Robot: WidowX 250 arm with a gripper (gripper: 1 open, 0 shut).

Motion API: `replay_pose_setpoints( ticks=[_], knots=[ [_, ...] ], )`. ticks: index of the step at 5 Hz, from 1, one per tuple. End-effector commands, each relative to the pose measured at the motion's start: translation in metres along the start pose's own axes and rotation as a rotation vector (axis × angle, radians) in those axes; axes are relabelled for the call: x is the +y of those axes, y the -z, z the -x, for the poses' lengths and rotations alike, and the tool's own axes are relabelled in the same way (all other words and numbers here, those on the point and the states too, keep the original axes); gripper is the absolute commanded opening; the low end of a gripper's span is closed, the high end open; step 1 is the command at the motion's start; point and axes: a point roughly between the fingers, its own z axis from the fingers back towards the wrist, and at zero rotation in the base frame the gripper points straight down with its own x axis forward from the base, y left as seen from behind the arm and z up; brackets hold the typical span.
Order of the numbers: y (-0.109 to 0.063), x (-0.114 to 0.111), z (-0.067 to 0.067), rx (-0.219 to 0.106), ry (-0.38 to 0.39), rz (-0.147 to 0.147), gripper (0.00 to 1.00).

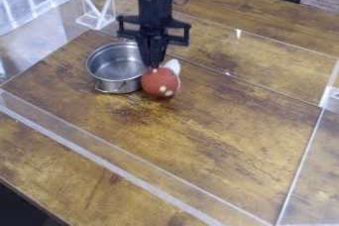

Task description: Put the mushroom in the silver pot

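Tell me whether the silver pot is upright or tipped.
Upright: the pot rests on the table, its open mouth facing up.

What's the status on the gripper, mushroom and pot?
Gripper shut, low between pot and mushroom. Mushroom on the table, outside the pot, right up against it. Hold on mushroom unclear.

On the worktop (199, 146), the silver pot (117, 68) is placed toward ten o'clock of the view's centre. The mushroom (162, 80) is set just beside it, at about four o'clock from the pot. Above both, toward twelve o'clock, the claw (150, 52) is positioned.
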Motion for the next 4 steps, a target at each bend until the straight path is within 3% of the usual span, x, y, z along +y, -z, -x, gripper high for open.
replay_pose_setpoints(
  ticks=[1,2,3,4],
  knots=[
    [-0.064,-0.009,-0.005,-0.129,-0.039,0.012,0.0],
    [-0.07,-0.015,-0.008,-0.13,0.063,0.013,0.0],
    [-0.061,-0.017,-0.014,-0.123,0.153,0.018,1.0],
    [-0.057,-0.02,-0.019,-0.12,0.248,0.022,1.0]
  ],
)
